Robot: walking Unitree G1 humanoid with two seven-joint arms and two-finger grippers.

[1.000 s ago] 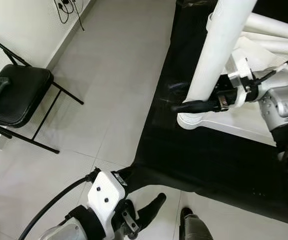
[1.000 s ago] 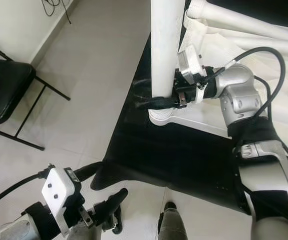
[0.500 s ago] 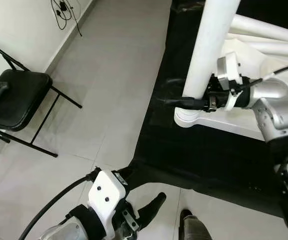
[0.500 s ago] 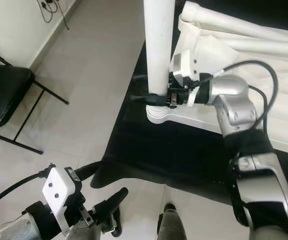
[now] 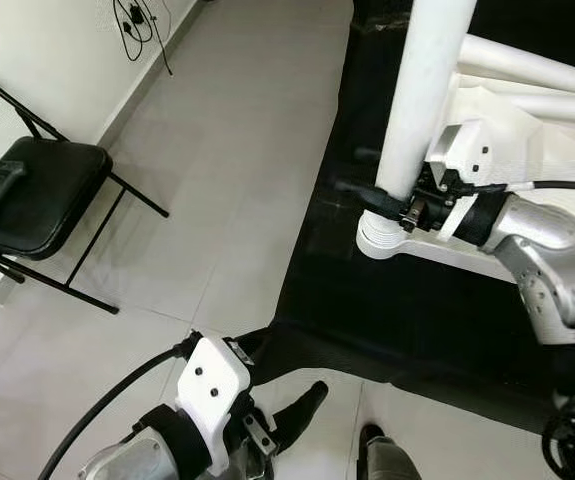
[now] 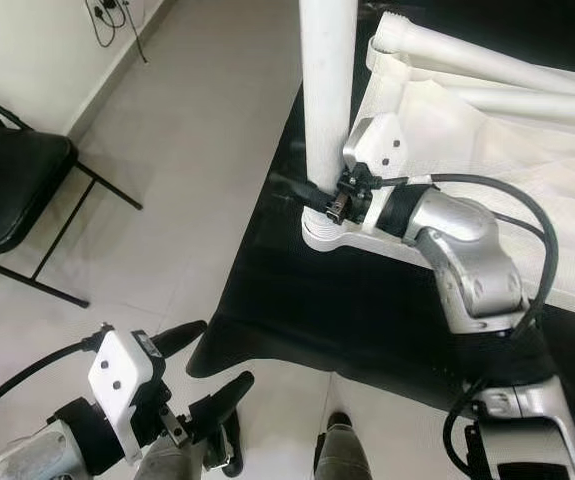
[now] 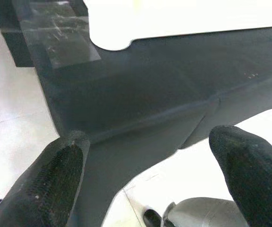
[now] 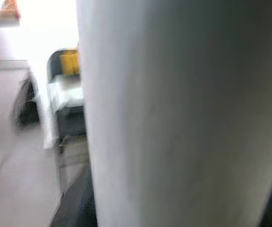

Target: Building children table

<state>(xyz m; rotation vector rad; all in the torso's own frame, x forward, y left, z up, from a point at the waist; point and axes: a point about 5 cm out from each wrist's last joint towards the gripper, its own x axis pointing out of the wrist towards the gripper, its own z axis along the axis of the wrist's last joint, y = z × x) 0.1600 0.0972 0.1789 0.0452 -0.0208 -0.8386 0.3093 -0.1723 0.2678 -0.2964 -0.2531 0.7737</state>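
Table leg (image 5: 422,95) gripped near base by right tool (image 5: 375,190), top cut off; left tool (image 7: 145,170) wide, idle.

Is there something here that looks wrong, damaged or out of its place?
Nothing stands out. The white cylindrical table leg stands upright in its round socket on the white tabletop, held near its base by the right gripper. The left gripper is open over the floor by the black mat.

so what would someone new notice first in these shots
A thick white table leg stands upright in a round socket at the corner of the white tabletop on a black mat, with the right gripper clasped around its base. The left gripper hangs open low in front, and a black folding chair stands at the left wall.
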